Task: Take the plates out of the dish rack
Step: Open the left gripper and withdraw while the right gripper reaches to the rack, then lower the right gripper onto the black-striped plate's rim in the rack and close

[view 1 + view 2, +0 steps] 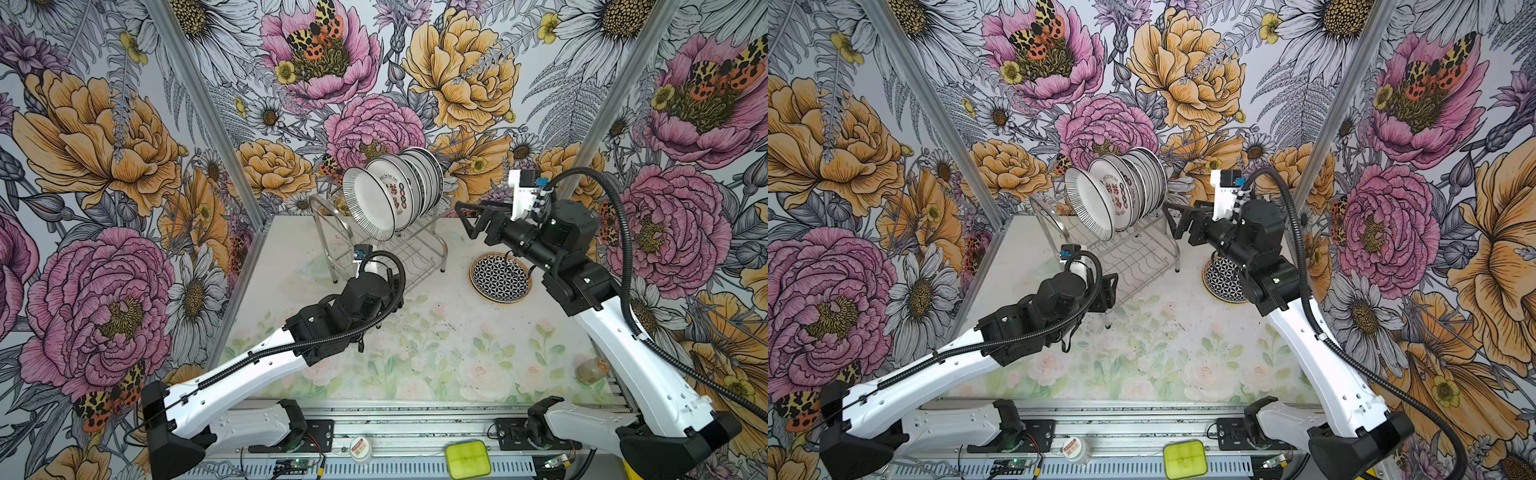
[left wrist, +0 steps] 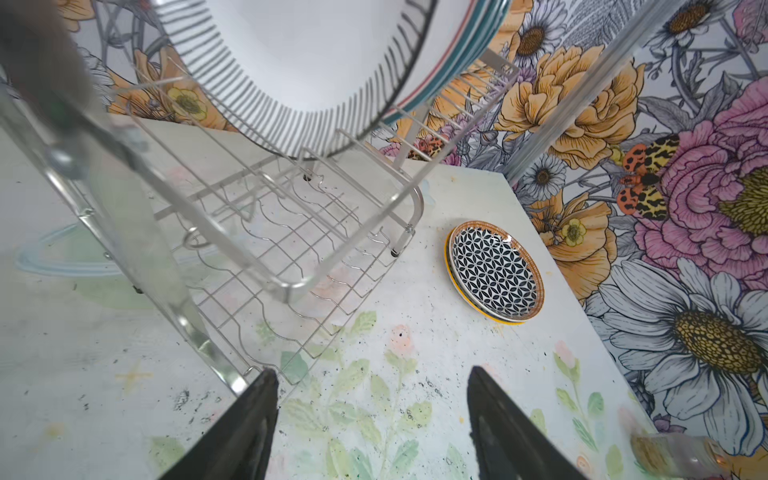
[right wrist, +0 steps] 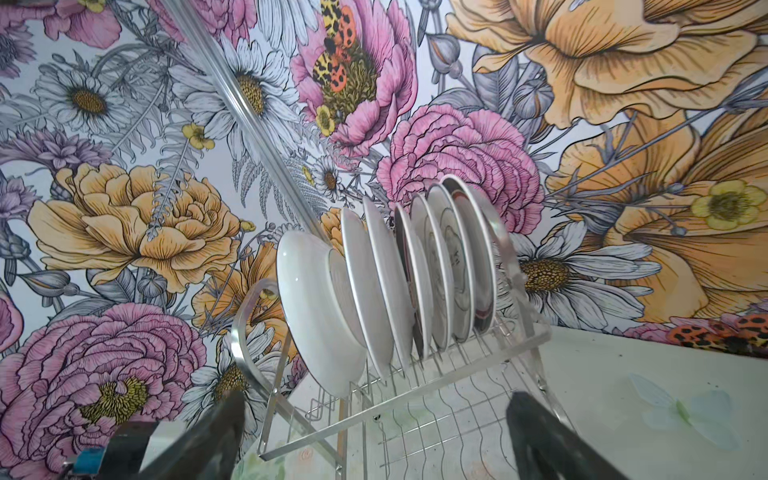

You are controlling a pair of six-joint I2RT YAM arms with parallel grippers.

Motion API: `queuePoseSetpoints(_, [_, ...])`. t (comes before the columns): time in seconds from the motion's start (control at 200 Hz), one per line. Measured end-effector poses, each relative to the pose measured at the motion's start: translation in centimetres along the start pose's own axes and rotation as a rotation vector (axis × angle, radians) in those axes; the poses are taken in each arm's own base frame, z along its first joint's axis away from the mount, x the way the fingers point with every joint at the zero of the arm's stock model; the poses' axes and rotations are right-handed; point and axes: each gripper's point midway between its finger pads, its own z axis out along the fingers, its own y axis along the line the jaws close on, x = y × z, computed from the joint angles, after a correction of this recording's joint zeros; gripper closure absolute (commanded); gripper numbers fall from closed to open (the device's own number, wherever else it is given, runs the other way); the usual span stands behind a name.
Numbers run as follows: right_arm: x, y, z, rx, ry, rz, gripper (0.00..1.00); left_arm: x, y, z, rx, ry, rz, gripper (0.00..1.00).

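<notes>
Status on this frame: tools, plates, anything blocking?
Left tool, right tool open, empty. Round white ceramic plates standing in shiny steel wire dish rack; black-lattice round plate on floral table. Nothing blocking seen.

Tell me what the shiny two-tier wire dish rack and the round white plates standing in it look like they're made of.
The shiny two-tier wire dish rack looks like polished steel: thin silvery rods and flat bands with bright, mirror-like glints. The round white plates look like glazed ceramic: smooth white faces with soft highlights and printed rims, though a hard plastic can't be ruled out by look alone.
</notes>
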Motion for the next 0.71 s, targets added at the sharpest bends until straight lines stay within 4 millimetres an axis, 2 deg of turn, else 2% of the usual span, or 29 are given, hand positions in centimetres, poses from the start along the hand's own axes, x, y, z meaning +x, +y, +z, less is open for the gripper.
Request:
queuePoseSetpoints(0.135, [2.5,3.6,3.2,-0.046,0.089,-0.057,0.01,-0.2,3.0,-1.3,-0.045,-0.021,-0.016,0.26])
queuePoseSetpoints(0.22, [4.0,5.1,4.7,-0.037,0.125,-0.106,0.00,-0.2,4.4,-2.1,-0.062,-0.029,-0.025,0.25])
queuePoseSetpoints(0.325, [5.6,6.8,5.8,-0.010,0.149,-0.182,0.00,-0.6,6.0,-3.3,-0.074,-0.052,-0.043,0.20])
queuePoseSetpoints(0.445, [7.0,8.8,6.7,0.040,0.150,-0.285,0.00,-1.6,7.3,-4.7,-0.083,-0.089,-0.074,0.20])
queuePoseSetpoints(0.55, [7.7,9.8,7.7,0.093,0.143,-0.355,0.01,-2.2,8.4,-5.6,-0.096,-0.116,-0.095,0.18])
queuePoseSetpoints(0.625, [8.2,9.7,8.5,0.146,0.139,-0.399,0.01,-2.4,9.2,-6.0,-0.109,-0.128,-0.100,0.03])
queuePoseSetpoints(0.706, [8.6,9.2,9.3,0.205,0.137,-0.435,0.02,-2.4,9.7,-6.3,-0.119,-0.134,-0.108,0.02])
